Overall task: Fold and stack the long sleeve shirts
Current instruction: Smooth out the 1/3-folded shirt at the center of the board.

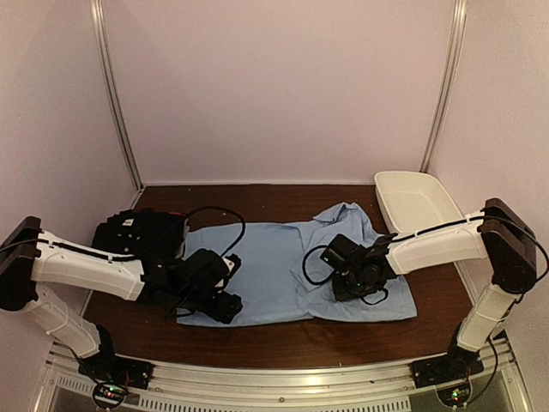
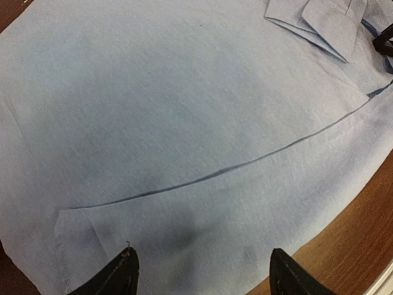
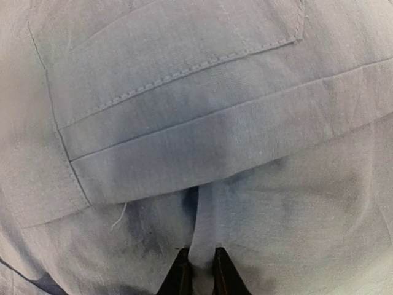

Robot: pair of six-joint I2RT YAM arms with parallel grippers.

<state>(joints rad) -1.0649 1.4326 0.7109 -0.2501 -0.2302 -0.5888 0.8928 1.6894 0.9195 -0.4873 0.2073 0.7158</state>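
A light blue shirt [image 1: 274, 266] lies spread across the brown table, collar end bunched at the back right. A black shirt [image 1: 141, 233] lies folded at the left, partly behind my left arm. My left gripper [image 1: 225, 302] is open, just above the blue shirt's near left edge; its fingertips [image 2: 123, 270] stand wide apart over flat cloth [image 2: 184, 135]. My right gripper [image 1: 343, 276] is shut on a pinched fold of the blue shirt [image 3: 202, 246], next to a stitched cuff or placket [image 3: 184, 104].
A white rectangular tub [image 1: 416, 202] stands at the back right corner. Black cables loop over the shirt by both wrists. Pale walls close in the table on three sides. The table's bare wood [image 1: 300, 339] shows along the near edge.
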